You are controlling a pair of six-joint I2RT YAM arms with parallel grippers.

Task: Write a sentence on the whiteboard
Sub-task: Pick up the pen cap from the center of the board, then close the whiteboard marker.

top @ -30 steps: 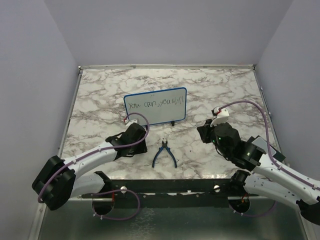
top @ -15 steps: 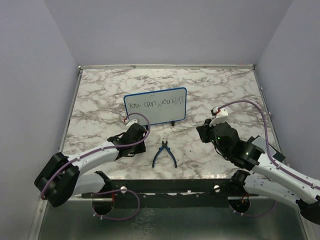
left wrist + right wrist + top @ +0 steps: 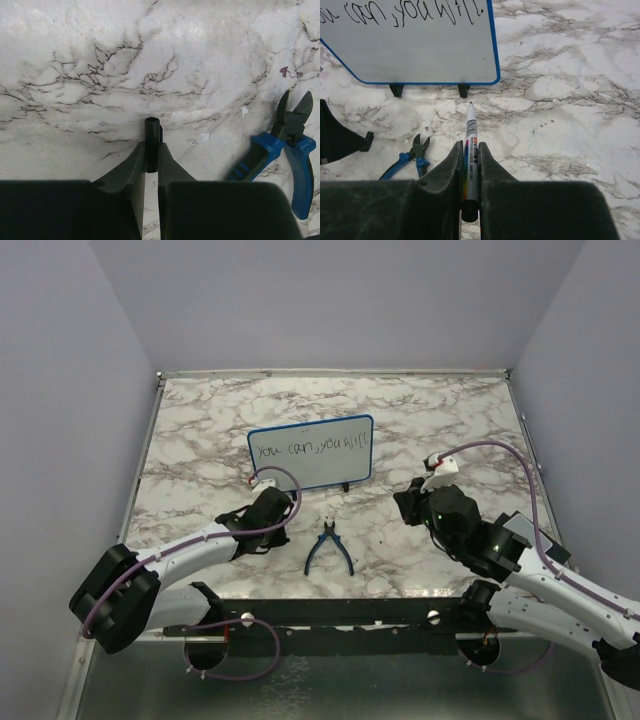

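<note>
The whiteboard stands upright on the marble at centre back, blue-framed, with the black handwritten sentence across it. Both also show in the right wrist view: the whiteboard and the sentence, which is the right way up. My right gripper is shut on a white marker. Its bare tip points at the board's lower right corner, a short way off it. My left gripper is shut on a small black cap just above the marble, in front of the board's left end.
Blue-handled pliers lie on the marble between the two grippers, also seen in the left wrist view and the right wrist view. Grey walls close the table on three sides.
The left arm has shifted slightly near its elbow. Both grippers stay almost where they were. The board and pliers have not moved.
</note>
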